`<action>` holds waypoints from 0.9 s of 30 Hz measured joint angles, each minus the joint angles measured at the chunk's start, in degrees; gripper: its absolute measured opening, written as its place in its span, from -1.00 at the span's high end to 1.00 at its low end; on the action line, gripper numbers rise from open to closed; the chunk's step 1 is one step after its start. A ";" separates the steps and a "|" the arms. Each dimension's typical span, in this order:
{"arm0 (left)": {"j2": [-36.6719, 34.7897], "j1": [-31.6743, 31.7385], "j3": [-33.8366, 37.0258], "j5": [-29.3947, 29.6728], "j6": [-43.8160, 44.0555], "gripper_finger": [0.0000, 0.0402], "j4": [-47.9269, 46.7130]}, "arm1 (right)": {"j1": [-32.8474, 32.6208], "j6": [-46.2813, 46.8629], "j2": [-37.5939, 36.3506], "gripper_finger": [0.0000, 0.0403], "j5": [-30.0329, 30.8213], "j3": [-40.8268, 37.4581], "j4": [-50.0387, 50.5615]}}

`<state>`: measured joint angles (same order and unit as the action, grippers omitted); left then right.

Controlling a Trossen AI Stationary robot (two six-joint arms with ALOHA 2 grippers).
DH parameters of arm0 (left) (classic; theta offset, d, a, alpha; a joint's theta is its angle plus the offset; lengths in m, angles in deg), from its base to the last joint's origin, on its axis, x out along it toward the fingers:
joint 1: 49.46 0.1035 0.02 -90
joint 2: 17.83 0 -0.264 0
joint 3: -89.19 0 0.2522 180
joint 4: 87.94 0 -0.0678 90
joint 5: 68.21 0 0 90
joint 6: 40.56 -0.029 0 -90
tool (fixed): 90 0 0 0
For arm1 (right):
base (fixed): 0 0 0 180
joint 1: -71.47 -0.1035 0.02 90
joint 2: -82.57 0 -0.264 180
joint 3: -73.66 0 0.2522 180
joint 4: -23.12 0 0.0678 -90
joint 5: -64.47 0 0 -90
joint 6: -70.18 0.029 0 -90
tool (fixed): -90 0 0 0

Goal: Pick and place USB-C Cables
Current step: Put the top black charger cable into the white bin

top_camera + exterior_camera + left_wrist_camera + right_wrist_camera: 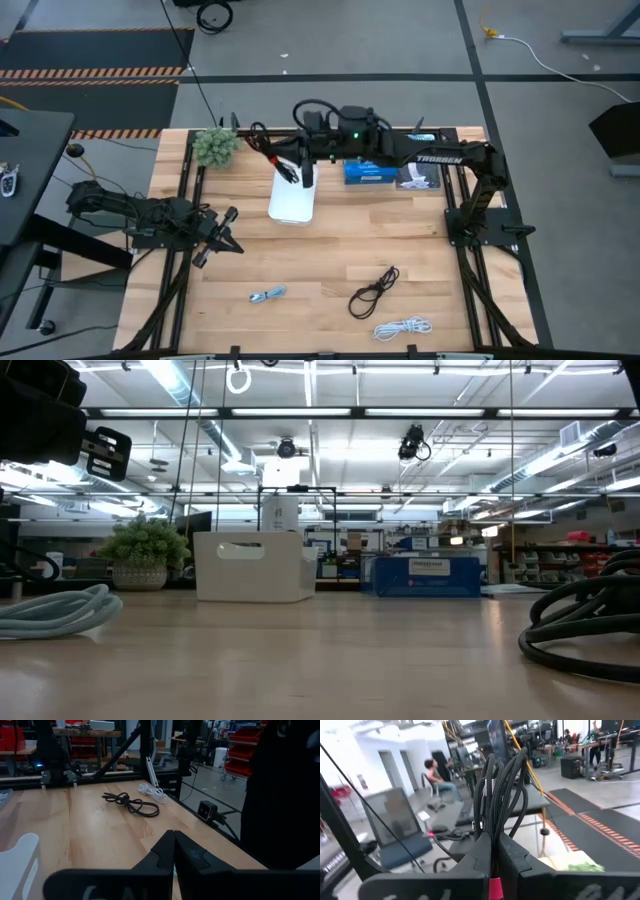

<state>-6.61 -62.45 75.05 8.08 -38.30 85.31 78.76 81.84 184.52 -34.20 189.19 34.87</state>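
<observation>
Our right end effector (297,174) hangs over the white rectangular plastic bin (293,203) near the table's far edge, pinching the looped black cable bundle with a red tie (499,795). If the stiff loops spring out on release, we think they could catch the bin's rim and spill. Our left end effector (222,236) waits pressed together by the left edge. The plain black (373,291), white (402,328) and pale blue (267,295) bundles lie along the near edge.
</observation>
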 joint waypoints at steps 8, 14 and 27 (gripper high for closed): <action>0.00 0.02 0.02 0.00 0.02 0.94 -0.02 | 1.13 -5.80 0.00 0.91 3.26 11.12 17.91; 0.00 0.02 0.00 0.00 0.02 0.94 0.00 | 1.57 -7.50 0.00 0.91 3.32 16.51 24.80; 0.00 0.02 0.01 0.00 0.00 0.94 -0.02 | 1.57 -17.25 -0.02 0.91 1.51 28.73 42.47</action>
<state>-6.61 -62.43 75.06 8.08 -38.30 85.29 80.33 64.59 184.50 -32.69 217.92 77.34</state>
